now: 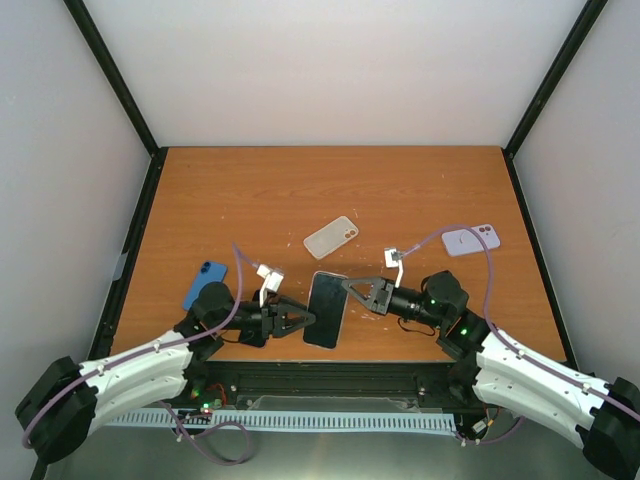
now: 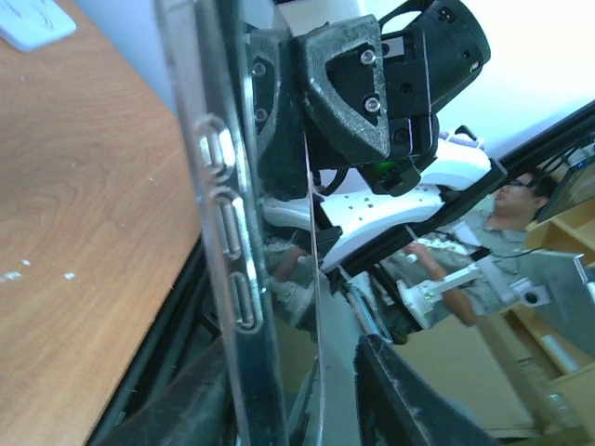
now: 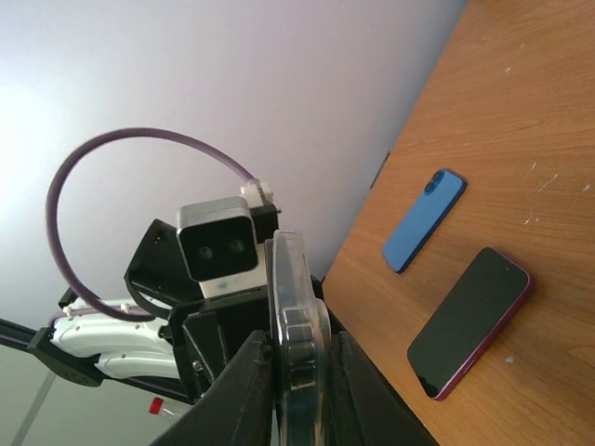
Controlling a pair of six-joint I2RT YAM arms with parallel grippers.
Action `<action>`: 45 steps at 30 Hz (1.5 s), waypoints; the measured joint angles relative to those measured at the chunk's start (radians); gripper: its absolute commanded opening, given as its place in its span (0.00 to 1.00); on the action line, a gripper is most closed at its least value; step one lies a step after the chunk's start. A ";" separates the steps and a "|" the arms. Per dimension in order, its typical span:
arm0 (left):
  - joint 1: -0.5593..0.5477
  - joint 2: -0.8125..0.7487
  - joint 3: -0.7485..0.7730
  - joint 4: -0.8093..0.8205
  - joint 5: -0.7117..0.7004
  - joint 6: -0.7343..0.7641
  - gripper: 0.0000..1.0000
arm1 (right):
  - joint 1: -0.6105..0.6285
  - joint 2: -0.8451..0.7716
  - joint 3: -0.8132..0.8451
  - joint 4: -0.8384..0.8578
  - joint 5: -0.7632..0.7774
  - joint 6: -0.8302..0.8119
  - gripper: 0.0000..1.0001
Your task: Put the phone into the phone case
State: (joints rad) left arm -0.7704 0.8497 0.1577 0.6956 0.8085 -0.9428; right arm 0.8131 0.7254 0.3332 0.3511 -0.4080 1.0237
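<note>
the right gripper (image 3: 299,376) is pinched tight on one end of a clear case (image 3: 296,297), held roughly level above the table with the phone in it. the left gripper (image 2: 293,409) at the other end has its jaws a little apart, and a gap shows between one of its fingers (image 2: 400,409) and the case. another phone (image 3: 469,321), dark with a reddish rim, lies flat on the wooden table (image 3: 521,111) at the lower right of the right wrist view, clear of the case, with a blue phone (image 3: 423,220) above it in that frame. in the top view a pale case (image 1: 331,237) lies near the centre and a lilac case (image 1: 471,239) to the right.
</note>
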 measured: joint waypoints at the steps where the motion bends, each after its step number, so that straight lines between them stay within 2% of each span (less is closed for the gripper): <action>1: 0.000 -0.010 0.000 -0.007 -0.010 0.000 0.42 | 0.000 -0.003 -0.002 -0.002 -0.002 -0.004 0.03; 8: 0.000 -0.115 0.023 -0.137 -0.145 0.004 0.43 | 0.000 -0.010 -0.010 -0.021 -0.055 -0.041 0.03; 15: 0.000 -0.170 0.051 -0.241 -0.269 0.008 0.37 | 0.000 0.008 -0.010 -0.018 -0.129 -0.067 0.03; 25: 0.000 -0.130 0.061 -0.262 -0.282 0.011 0.35 | 0.000 0.037 -0.011 -0.011 -0.153 -0.066 0.03; 30: 0.000 -0.098 0.067 -0.237 -0.253 0.014 0.15 | 0.000 0.042 -0.011 -0.011 -0.153 -0.066 0.03; 34: 0.002 -0.081 0.070 -0.217 -0.237 0.018 0.04 | -0.002 0.043 -0.014 -0.017 -0.147 -0.066 0.03; 37: 0.005 -0.078 0.077 -0.225 -0.237 0.018 0.01 | -0.005 0.043 -0.016 -0.022 -0.138 -0.068 0.03; 39: 0.006 -0.070 0.089 -0.241 -0.242 0.020 0.02 | -0.006 0.043 -0.016 -0.024 -0.126 -0.070 0.03; 41: 0.006 -0.064 0.100 -0.262 -0.248 0.024 0.10 | -0.006 0.043 -0.016 -0.031 -0.113 -0.072 0.03; 45: 0.005 -0.053 0.127 -0.319 -0.274 0.040 0.40 | -0.005 0.042 -0.016 -0.044 -0.094 -0.075 0.03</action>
State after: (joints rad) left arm -0.7650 0.7963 0.2852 0.3767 0.5350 -0.9024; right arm 0.8082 0.7677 0.3172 0.3069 -0.5022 0.9489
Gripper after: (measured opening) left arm 0.222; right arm 0.116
